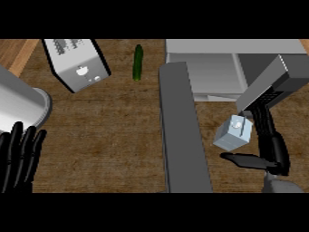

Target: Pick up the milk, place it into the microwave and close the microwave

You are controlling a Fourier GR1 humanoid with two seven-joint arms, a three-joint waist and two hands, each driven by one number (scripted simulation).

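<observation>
The milk (pixel 234 133), a small pale blue carton, is tilted just in front of the open microwave (pixel 214 74) at the back right. My right hand (pixel 274 149) is open around it: the fingers run up the carton's right side and the thumb lies under its lower edge. The microwave's dark grey door (pixel 181 136) is swung wide open and stretches towards me, left of the carton. A grey block (pixel 277 81) hides the right part of the microwave's opening. My left hand (pixel 13 158) rests open at the lower left, fingers up.
A grey toaster (pixel 76 63) lies at the back left, with a green cucumber (pixel 138 62) beside it. A large grey cylinder (pixel 9 104) fills the left edge above my left hand. The wooden counter (pixel 110 136) is bare between the left hand and the door.
</observation>
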